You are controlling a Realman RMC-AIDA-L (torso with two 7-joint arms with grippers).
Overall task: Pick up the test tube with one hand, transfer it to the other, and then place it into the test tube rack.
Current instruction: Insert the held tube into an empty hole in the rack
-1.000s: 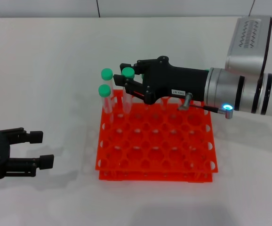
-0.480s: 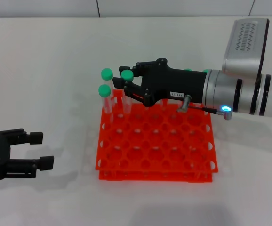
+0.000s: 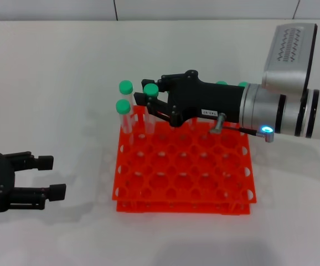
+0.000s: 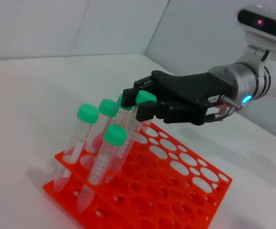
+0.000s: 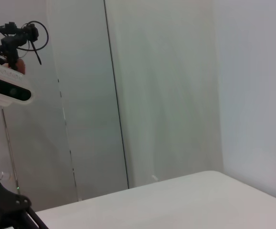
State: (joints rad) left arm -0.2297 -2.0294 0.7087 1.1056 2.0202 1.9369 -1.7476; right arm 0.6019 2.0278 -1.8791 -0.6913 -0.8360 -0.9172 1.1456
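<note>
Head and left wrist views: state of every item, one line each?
test tube: capped, held raised, its lower end at a second-row hole of the rack, right gripper's fingers around its cap.
right gripper: shut on the test tube, over the rack's back left corner.
left gripper: open, empty, raised beside the rack's left side.
test tube rack: flat on the table, most holes empty.
other tubes: capped, standing in the rack, leaning slightly.

The head view looks forward and down over the tabletop; the left wrist view shares its rack, closer, while the right wrist view faces walls.
</note>
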